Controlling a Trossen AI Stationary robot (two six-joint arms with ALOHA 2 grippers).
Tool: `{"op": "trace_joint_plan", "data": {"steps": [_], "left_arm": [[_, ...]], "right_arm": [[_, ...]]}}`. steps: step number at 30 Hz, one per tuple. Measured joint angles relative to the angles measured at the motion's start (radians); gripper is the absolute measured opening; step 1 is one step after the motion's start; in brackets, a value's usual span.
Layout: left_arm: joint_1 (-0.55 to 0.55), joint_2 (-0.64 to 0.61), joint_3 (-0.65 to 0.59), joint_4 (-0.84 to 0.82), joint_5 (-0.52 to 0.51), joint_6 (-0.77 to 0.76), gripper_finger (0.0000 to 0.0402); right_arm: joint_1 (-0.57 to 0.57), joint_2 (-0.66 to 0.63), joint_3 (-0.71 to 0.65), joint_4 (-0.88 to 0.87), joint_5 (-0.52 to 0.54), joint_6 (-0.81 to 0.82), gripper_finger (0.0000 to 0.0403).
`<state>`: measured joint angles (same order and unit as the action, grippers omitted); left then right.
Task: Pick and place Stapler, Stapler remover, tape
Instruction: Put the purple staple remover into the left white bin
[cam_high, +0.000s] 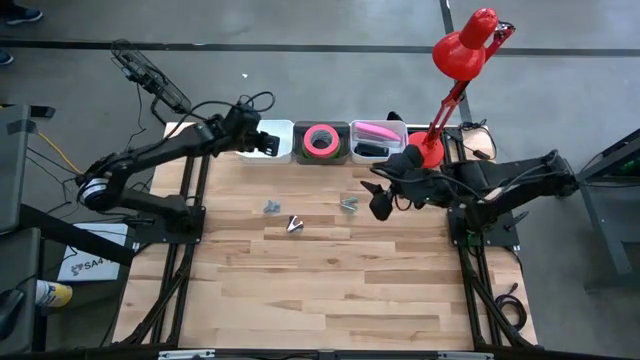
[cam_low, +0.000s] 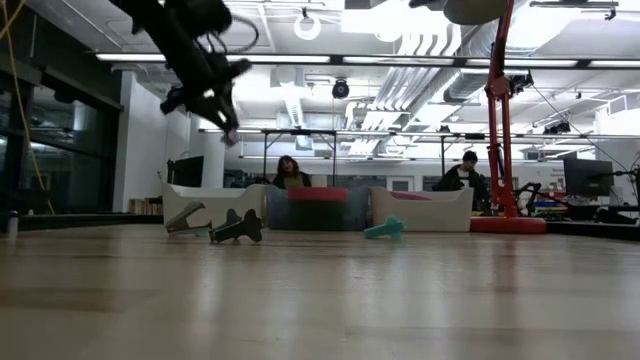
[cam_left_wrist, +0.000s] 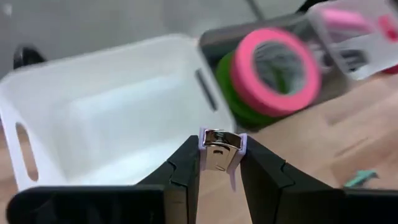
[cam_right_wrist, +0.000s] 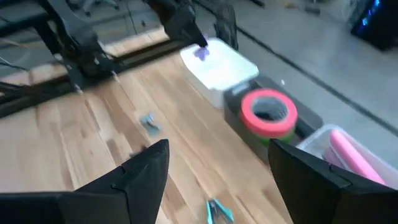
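My left gripper (cam_high: 268, 142) (cam_left_wrist: 219, 154) hangs above the near edge of the white bin (cam_left_wrist: 112, 106) at the table's far edge, shut on a small lilac staple remover (cam_left_wrist: 221, 148). The pink tape roll (cam_left_wrist: 273, 68) lies on a green roll (cam_left_wrist: 227, 87) in the dark middle bin (cam_high: 320, 141). A pink stapler (cam_high: 375, 129) lies in the clear bin. Three more staple removers (cam_high: 270, 207) (cam_high: 293, 223) (cam_high: 348, 203) rest on the wood. My right gripper (cam_high: 378, 205) (cam_right_wrist: 217, 155) hovers open near the clear bin, touching nothing. My left gripper pinches the lilac staple remover by its two sides (cam_left_wrist: 202, 144) between the fingers, the metal jaw part (cam_left_wrist: 221, 142) showing between the fingertips. It is lifted clear of the table, above the white bin's near rim; in the low view it hangs high in the air (cam_low: 232, 135).
The three bins stand in a row along the table's far edge. A red desk lamp (cam_high: 465, 50) rises from its base (cam_high: 430, 150) by the right arm. The near half of the wooden table (cam_high: 330, 290) is bare wood. People sit in the room behind.
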<state>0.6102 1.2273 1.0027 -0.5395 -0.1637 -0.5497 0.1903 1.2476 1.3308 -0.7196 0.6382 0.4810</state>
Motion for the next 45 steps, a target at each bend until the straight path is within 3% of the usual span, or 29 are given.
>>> {"op": "trace_joint_plan", "data": {"steps": [13, 24, 41, 45], "left_arm": [[0.177, 0.233, 0.000, 0.018, 0.041, -0.008, 0.0082], [0.190, 0.346, 0.000, 0.018, 0.074, -0.005, 0.0082], [0.189, 0.360, 0.000, 0.015, 0.106, -0.011, 0.0084], [0.188, 0.360, 0.000, 0.014, 0.109, -0.011, 0.0152]], "right_arm": [[-0.107, 0.000, 0.000, -0.273, -0.147, 0.088, 0.0264], [-0.139, 0.000, 0.000, -0.450, -0.134, 0.139, 0.0264], [-0.153, 0.000, 0.000, -0.431, -0.121, 0.122, 0.0264], [-0.153, 0.000, 0.000, -0.428, -0.127, 0.121, 0.0264]]}}
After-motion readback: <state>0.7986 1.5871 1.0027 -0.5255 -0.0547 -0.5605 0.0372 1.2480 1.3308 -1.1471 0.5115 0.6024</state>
